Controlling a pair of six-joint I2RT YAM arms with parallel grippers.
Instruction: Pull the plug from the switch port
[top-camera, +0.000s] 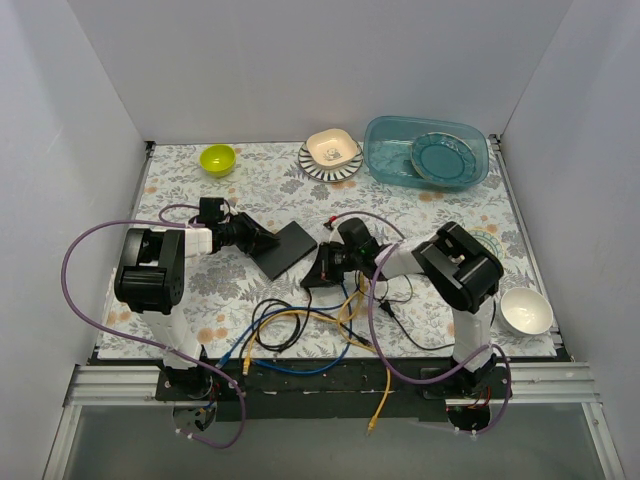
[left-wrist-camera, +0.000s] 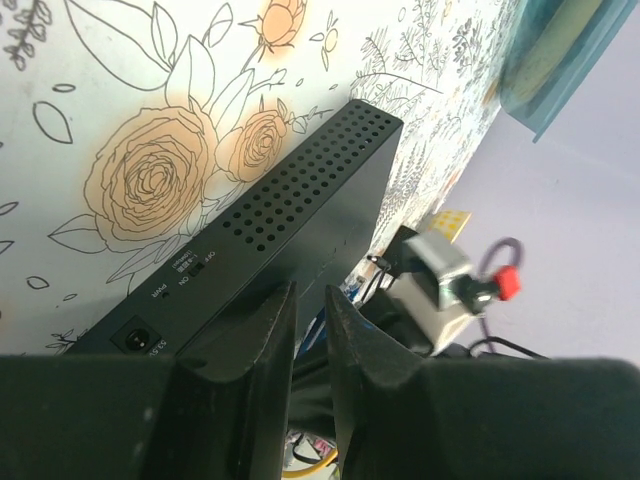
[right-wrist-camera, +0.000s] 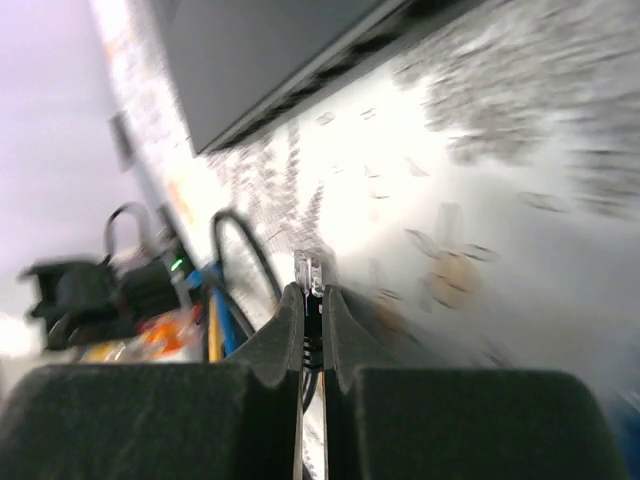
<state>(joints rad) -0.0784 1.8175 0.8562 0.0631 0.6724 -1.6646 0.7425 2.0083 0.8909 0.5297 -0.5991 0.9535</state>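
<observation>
The switch (top-camera: 290, 247) is a flat black box lying on the flowered cloth at mid-table. In the left wrist view its perforated side and power socket show (left-wrist-camera: 300, 190). My left gripper (top-camera: 262, 240) is part open, its fingertips at the switch's left end. My right gripper (top-camera: 316, 275) sits just right of the switch's near edge. It is shut on a clear plug (right-wrist-camera: 312, 272) with a black cable. The plug is out of the port, apart from the switch's socket edge (right-wrist-camera: 270, 60).
Blue, yellow and black cables (top-camera: 290, 330) lie tangled near the front edge. A green bowl (top-camera: 217, 158), a striped plate with a square bowl (top-camera: 331, 152) and a blue tub (top-camera: 425, 150) stand at the back. A white bowl (top-camera: 526, 310) sits front right.
</observation>
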